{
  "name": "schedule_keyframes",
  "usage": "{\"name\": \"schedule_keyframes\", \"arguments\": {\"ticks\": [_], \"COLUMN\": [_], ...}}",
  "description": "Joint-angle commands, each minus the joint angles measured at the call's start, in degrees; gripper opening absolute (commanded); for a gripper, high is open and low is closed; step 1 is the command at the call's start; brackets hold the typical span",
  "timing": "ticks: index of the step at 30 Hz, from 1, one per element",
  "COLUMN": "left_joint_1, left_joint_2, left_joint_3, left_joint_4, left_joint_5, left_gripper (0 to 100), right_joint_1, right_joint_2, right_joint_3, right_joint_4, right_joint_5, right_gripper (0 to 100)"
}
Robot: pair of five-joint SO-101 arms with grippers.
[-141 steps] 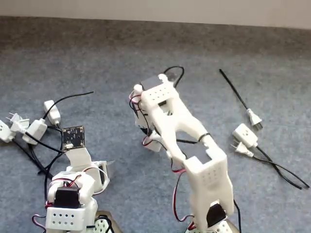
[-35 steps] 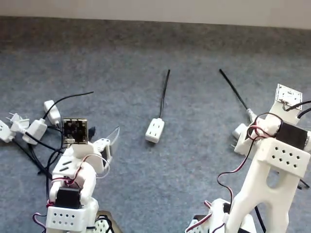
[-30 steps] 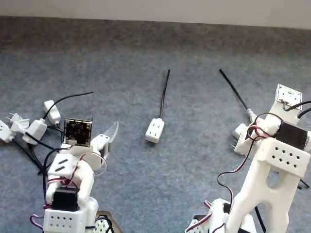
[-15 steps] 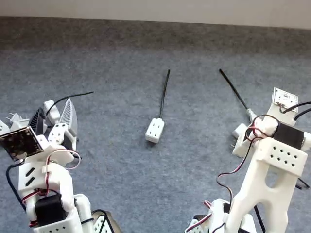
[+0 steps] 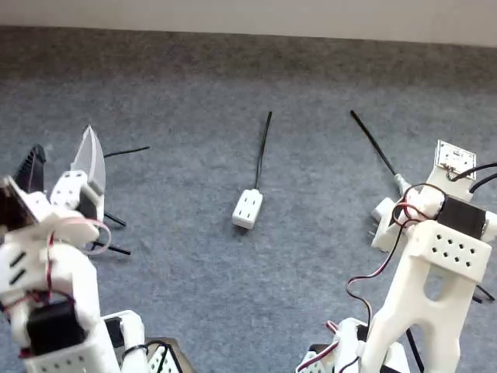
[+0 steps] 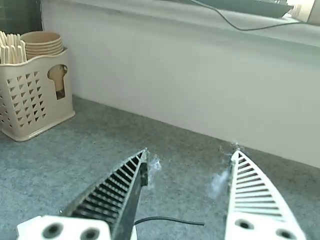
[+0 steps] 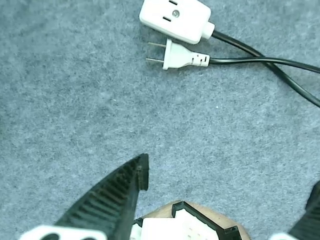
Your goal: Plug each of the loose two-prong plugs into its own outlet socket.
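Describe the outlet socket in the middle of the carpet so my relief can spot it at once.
Start from the grey carpet and look at its middle. A small white outlet socket lies there alone, its black cord running straight toward the far wall. Unlike the other socket, it has no two-prong plug beside it.

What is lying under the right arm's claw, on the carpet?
Under the right claw, a white outlet socket and a loose two-prong plug lie side by side, unplugged. The claw's base covers the carpet nearest the camera.
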Motion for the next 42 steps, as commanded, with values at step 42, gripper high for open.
{"name": "schedule_keyframes", "arguments": {"ticks": [42], "left_joint_1": [-10.0], "left_joint_2": [36.3], "left_joint_3": [-5.9], "left_joint_4": [16.8], "left_joint_5": [26.8], "left_gripper": [27], "right_joint_1": [0.1], "right_joint_2": [-0.4], "right_joint_3": [1.1], "right_joint_4": [-1.5], "right_joint_5": [0.8], "right_gripper": [45.4]}}
